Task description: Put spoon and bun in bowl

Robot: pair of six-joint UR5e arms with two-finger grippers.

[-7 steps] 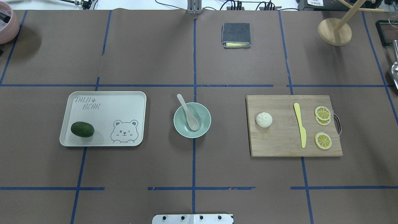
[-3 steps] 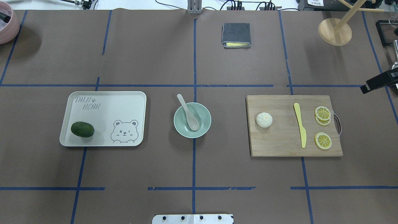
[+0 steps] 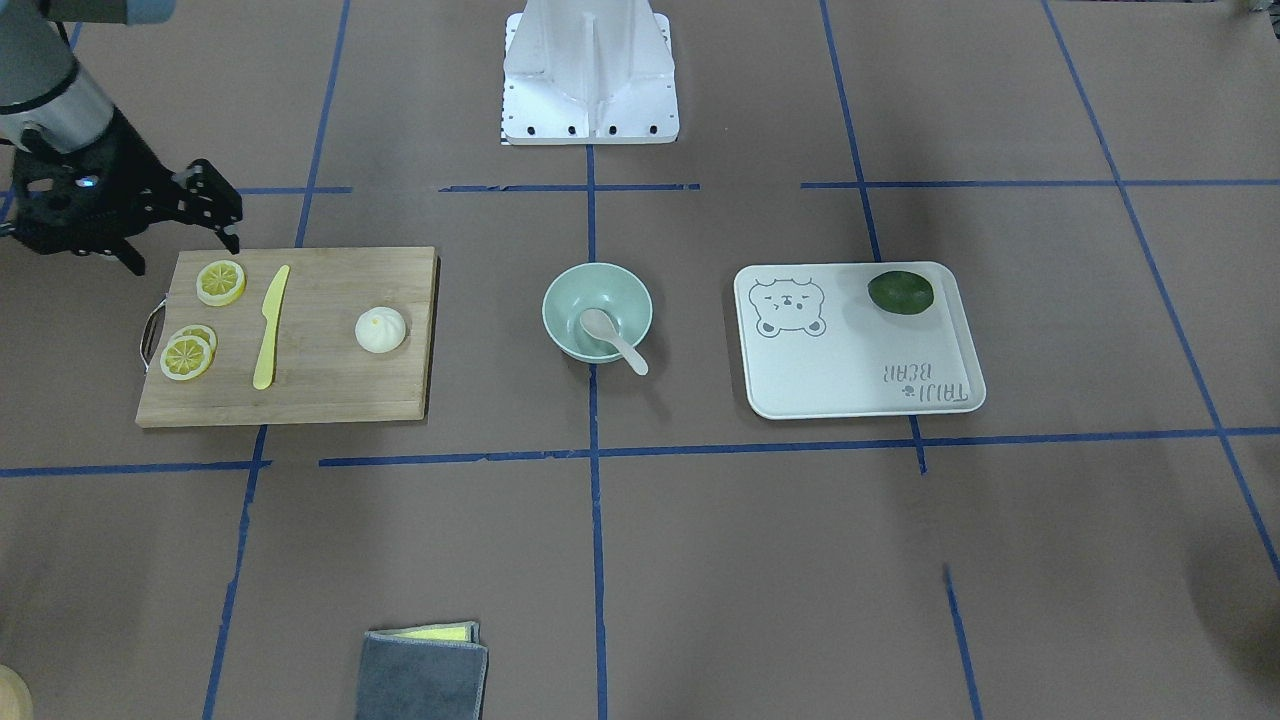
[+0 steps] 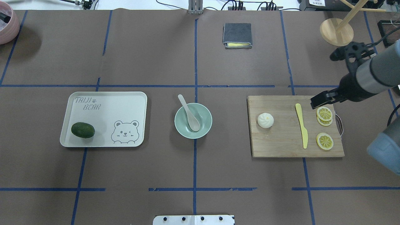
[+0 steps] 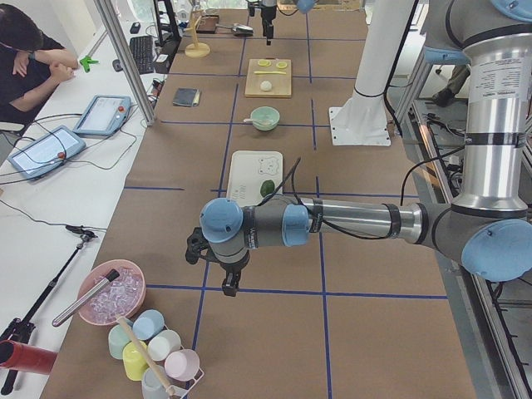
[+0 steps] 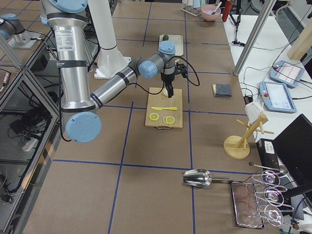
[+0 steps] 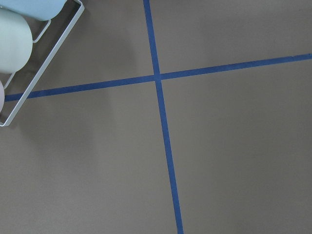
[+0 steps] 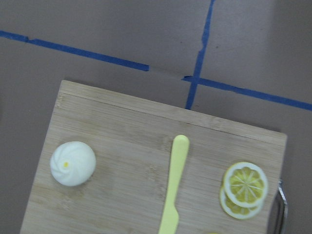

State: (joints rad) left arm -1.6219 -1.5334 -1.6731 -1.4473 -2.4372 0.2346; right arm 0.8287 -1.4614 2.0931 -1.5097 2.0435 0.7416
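Note:
The off-white spoon [image 4: 189, 113] lies with its scoop in the mint-green bowl [image 4: 207, 125] at the table's middle, its handle over the far-left rim. The white bun [image 4: 265, 120] sits on the left part of a wooden cutting board [image 4: 281, 142], also in the right wrist view [image 8: 73, 163]. My right gripper [image 3: 185, 255] hovers over the board's far right corner, beside the lemon slices, well right of the bun; it looks open and empty. My left gripper [image 5: 230, 287] hangs over bare table far to the left; I cannot tell if it is open.
A yellow knife [image 4: 302, 125] and lemon slices [image 4: 324, 114] lie on the board. A white bear-print tray [image 4: 118, 106] with a dark green fruit [image 4: 82, 130] sits left of the bowl. A grey cloth [image 4: 237, 35] and a wooden stand [image 4: 336, 31] are at the back.
My right arm has come in from the right edge and moved left to the board's far right corner. The spoon, bun and bowl have not moved.

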